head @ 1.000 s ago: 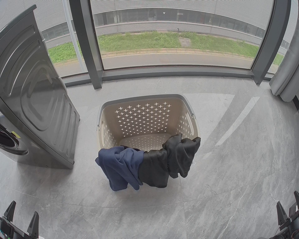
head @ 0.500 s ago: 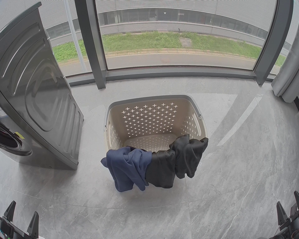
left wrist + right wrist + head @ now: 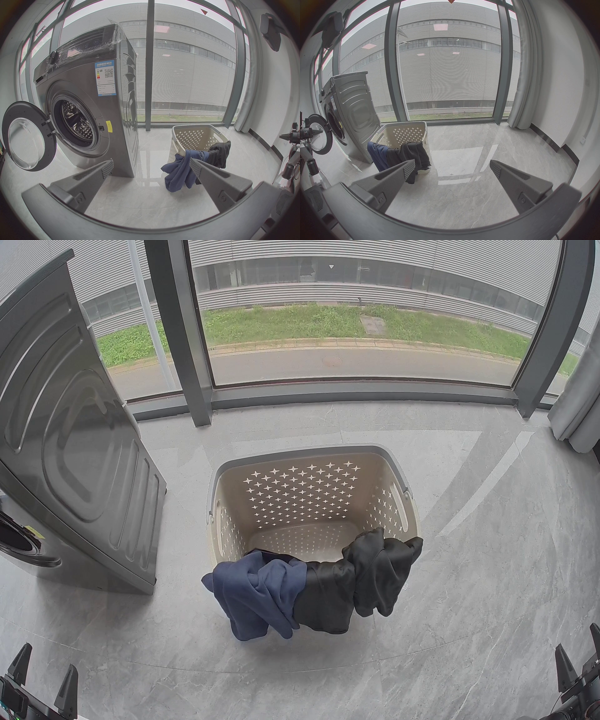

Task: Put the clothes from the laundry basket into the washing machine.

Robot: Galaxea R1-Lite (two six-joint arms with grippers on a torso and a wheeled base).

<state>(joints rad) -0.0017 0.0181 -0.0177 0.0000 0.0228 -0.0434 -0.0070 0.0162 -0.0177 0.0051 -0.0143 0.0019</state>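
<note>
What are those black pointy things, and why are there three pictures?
A robot took them. One camera sits on its head, looking down; one sits on each wrist. The pointy things are its pinchers: the left gripper and the right gripper, both open, holding nothing. On the floor stands a laundry basket, with a blue garment and black clothes draped over its near rim. Beside it is the washing machine, its round door open.

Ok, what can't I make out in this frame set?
Head view: the washing machine has its front cut off by the picture's left edge.
Left wrist view: the drum shows only partly through its opening; whether it is empty cannot be told.
Head view: the dark clothes draped over the laundry basket rim may be one piece or two; folds hide it.
</note>
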